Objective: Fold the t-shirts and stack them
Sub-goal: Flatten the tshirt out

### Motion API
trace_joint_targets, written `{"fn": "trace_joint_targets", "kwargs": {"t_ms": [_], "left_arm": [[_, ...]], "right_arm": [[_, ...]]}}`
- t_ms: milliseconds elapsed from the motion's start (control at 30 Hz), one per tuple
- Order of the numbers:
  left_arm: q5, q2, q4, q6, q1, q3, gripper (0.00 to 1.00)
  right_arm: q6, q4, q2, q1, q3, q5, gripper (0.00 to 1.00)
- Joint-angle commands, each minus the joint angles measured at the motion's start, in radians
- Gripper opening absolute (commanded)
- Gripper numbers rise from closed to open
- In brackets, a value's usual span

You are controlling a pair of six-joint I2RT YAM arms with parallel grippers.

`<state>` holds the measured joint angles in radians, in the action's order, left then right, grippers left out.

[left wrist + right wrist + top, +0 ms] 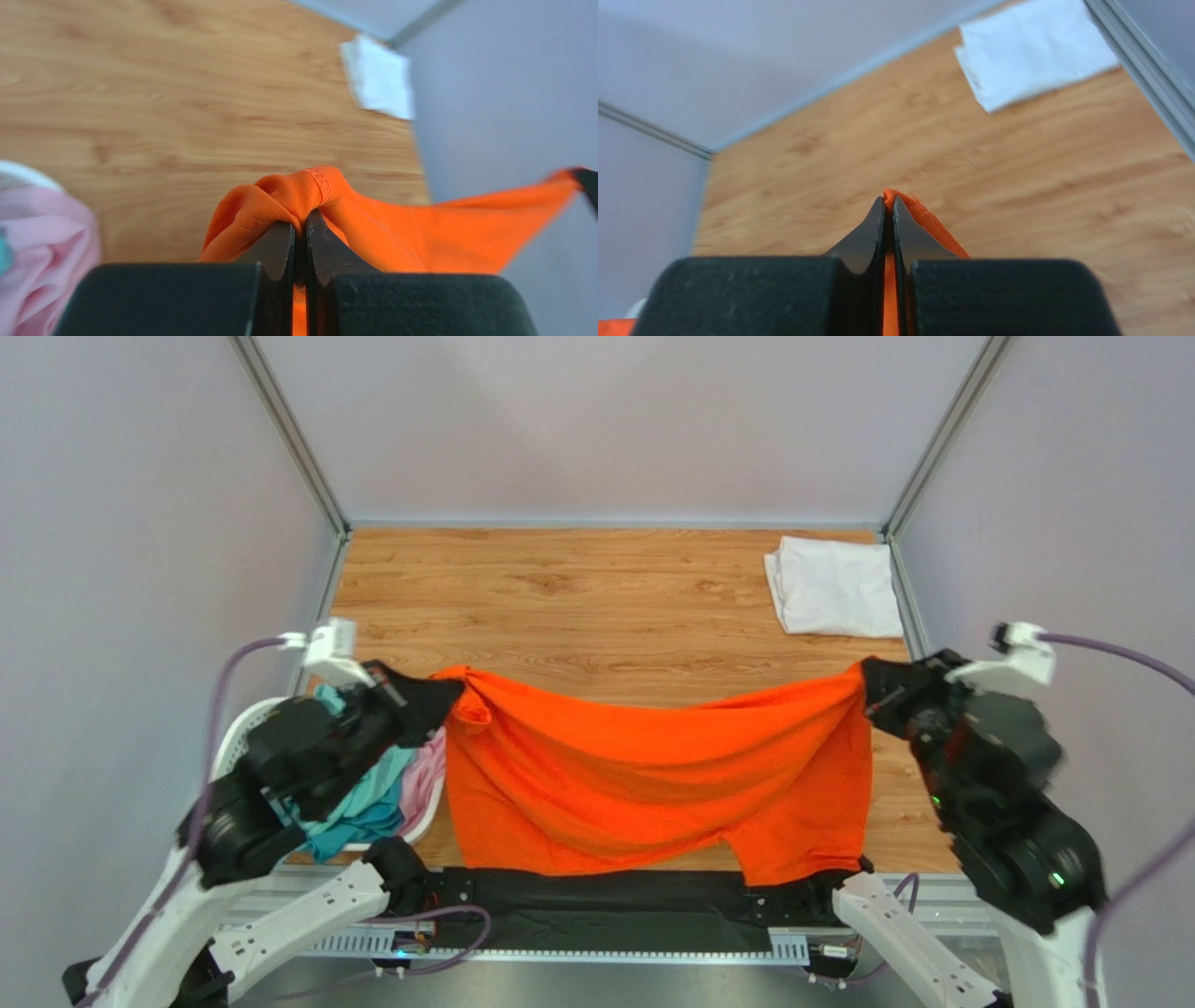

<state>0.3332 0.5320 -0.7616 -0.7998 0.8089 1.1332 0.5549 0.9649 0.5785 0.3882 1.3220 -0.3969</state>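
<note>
A: Shirt tally?
B: Four in sight. One orange t-shirt (645, 784), mid-table. One white t-shirt (836, 585), folded, at one o'clock. One teal t-shirt (358, 812) and one pink t-shirt (425, 777), both at eight o'clock.
A: Baskets?
B: One laundry basket (233, 734), eight o'clock, holding those last two.
A: Hardware?
B: Two grippers: left gripper (446, 686) at nine o'clock, right gripper (867, 679) at three. One wooden table (589, 602).

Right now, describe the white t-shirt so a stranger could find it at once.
Start at the wooden table and go to its far right corner. The white t-shirt lies there alone, folded flat. It is the only white, folded one: the orange t-shirt hangs stretched at the near side.
</note>
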Motion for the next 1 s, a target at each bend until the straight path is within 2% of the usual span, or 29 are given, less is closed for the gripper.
{"fn": "trace_joint_targets", "kwargs": {"t_ms": [0,33,67,100,133,167,200,233,267,300,333,367,400,433,500,533,700,733,867,967], "left_arm": [[0.285,0.184,0.011,-0.07,-0.013,-0.122,0.0],[0.318,0.294,0.045,-0.043,-0.028,-0.162,0.0],[0.297,0.357,0.106,-0.036,-0.103,-0.174,0.0],[0.252,0.428,0.142,-0.03,-0.159,-0.177,0.0],[0.142,0.576,0.177,-0.023,-0.218,-0.176,0.0],[0.095,0.659,0.236,-0.013,-0.322,-0.162,0.0],[0.06,0.745,0.248,-0.001,-0.358,-0.136,0.0],[-0.029,0.916,0.242,0.016,-0.387,-0.036,0.07],[-0.072,0.997,0.226,0.063,-0.42,0.032,0.2],[-0.126,1.067,0.156,0.074,-0.427,0.104,0.34],[-0.141,1.164,0.131,0.092,-0.427,0.222,0.52],[-0.164,1.192,0.13,0.123,-0.424,0.259,0.99],[-0.177,1.213,0.128,0.126,-0.424,0.308,1.0],[-0.177,1.226,0.124,0.128,-0.424,0.324,1.0],[-0.175,1.209,0.114,0.131,-0.424,0.33,1.0],[-0.175,1.17,0.108,0.128,-0.424,0.314,1.0],[-0.224,0.949,0.1,0.123,-0.419,0.147,1.0],[-0.238,0.845,0.1,0.107,-0.413,0.066,1.0],[-0.24,0.564,0.1,0.048,-0.335,-0.151,1.0],[-0.25,0.367,0.076,-0.027,-0.263,-0.312,1.0]], "right_arm": [[-0.023,-0.082,0.141,-0.006,-0.212,-0.225,0.0],[-0.021,-0.118,0.231,-0.018,-0.254,-0.246,0.0],[-0.029,-0.159,0.279,-0.073,-0.294,-0.243,0.0],[-0.032,-0.243,0.343,-0.115,-0.337,-0.171,0.0],[-0.035,-0.294,0.398,-0.161,-0.357,-0.113,0.0],[-0.049,-0.354,0.523,-0.252,-0.369,-0.047,0.0],[-0.053,-0.429,0.585,-0.284,-0.357,0.063,0.0],[-0.055,-0.434,0.645,-0.307,-0.33,0.09,0.03],[-0.064,-0.433,0.764,-0.319,-0.301,0.096,0.05],[-0.091,-0.433,0.808,-0.322,-0.267,0.08,0.1],[-0.102,-0.427,0.852,-0.321,-0.21,0.073,0.22],[-0.131,-0.414,0.901,-0.322,-0.181,0.072,0.48],[-0.136,-0.407,0.914,-0.321,-0.159,0.075,0.53],[-0.132,-0.397,0.913,-0.322,-0.138,0.072,0.62],[-0.113,-0.387,0.85,-0.322,-0.15,0.078,0.76],[-0.107,-0.384,0.821,-0.322,-0.164,0.084,1.0],[-0.081,-0.309,0.583,-0.322,-0.274,0.17,1.0],[-0.063,-0.296,0.489,-0.322,-0.296,0.174,1.0],[0.003,-0.198,0.244,-0.322,-0.417,0.196,1.0],[0.046,-0.178,0.059,-0.322,-0.529,0.286,1.0]]}}
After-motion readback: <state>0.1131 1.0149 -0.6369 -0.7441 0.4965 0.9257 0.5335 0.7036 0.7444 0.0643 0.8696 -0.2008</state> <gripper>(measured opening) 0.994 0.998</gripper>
